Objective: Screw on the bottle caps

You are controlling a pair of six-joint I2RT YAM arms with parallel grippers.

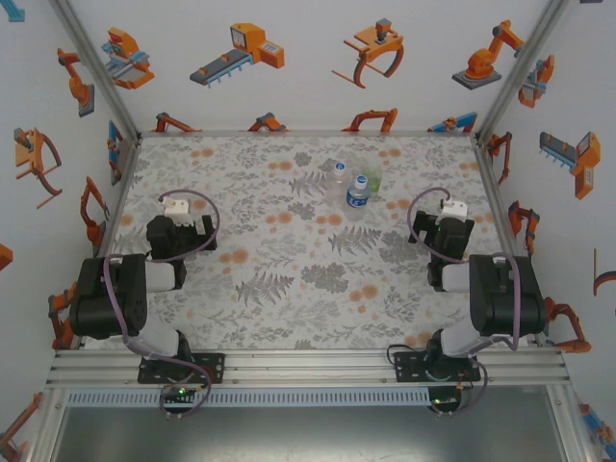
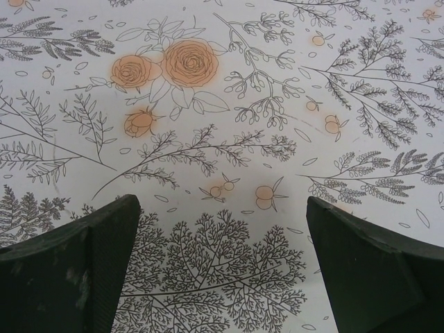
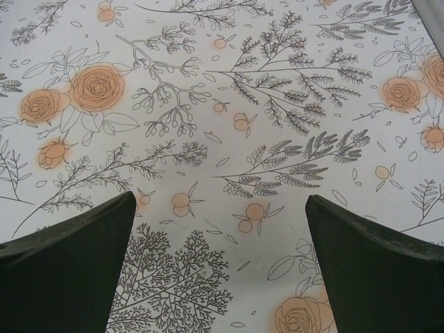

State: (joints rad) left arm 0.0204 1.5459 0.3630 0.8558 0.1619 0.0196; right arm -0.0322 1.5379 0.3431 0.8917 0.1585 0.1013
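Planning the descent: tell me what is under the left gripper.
Flowered tablecloth lies beneath the open left gripper, in the gap between its jaws. What sits directly under its two dark fingers is covered and cannot be seen.

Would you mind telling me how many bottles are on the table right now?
3. All cluster at the table's far centre: the colourless bottle on the left, the green-tinted bottle on the right, the blue-labelled bottle in front. None seems hidden.
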